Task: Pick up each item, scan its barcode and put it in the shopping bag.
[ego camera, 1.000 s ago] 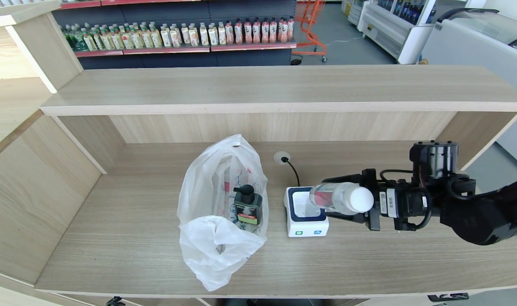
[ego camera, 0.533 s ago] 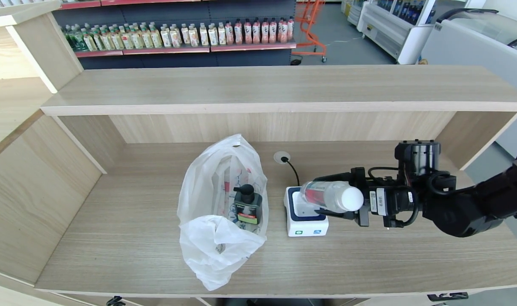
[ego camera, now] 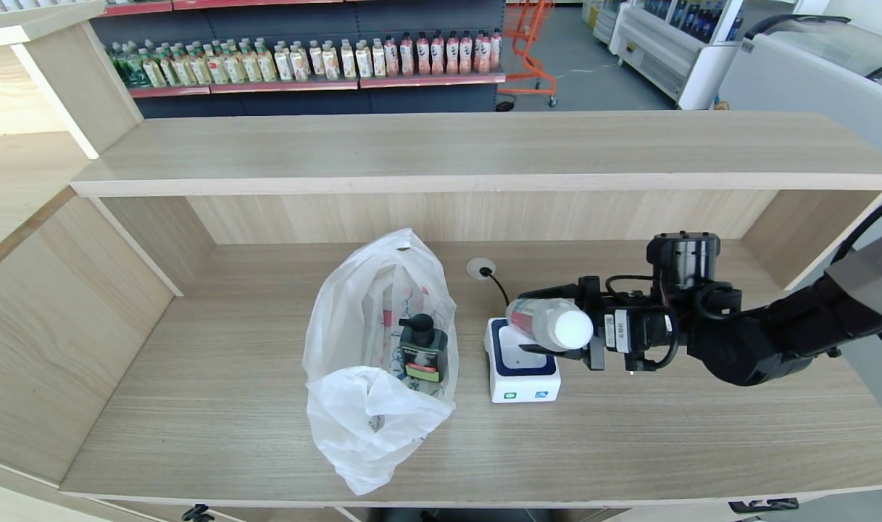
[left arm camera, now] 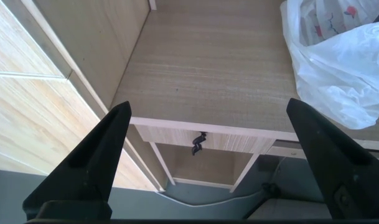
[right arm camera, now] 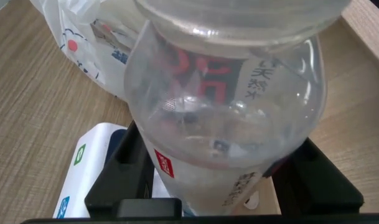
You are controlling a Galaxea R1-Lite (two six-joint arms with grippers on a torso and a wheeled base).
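Right gripper (ego camera: 529,322) is clamped across the middle of 1 clear water bottle (ego camera: 553,324), held sideways just above the scanner (ego camera: 522,378) beside the shopping bag (ego camera: 354,413); it looks weighty, smooth and squashy, so a firm mid-body hold suits best.

shopping bag (ego camera: 368,424) beside scanner (ego camera: 517,371) mid-counter, open counter (ego camera: 194,395) either side, raised ledge (ego camera: 484,152) behind

1. Glossy black, rounded shell on the right arm (ego camera: 767,341).
2. Just behind the right gripper (ego camera: 520,322): a white printed label (ego camera: 611,330), looping black cables (ego camera: 629,277) and a dark cylinder (ego camera: 683,257).
3. Matte black, tapered fingers (left arm camera: 83,168) on the left gripper (left arm camera: 209,106).
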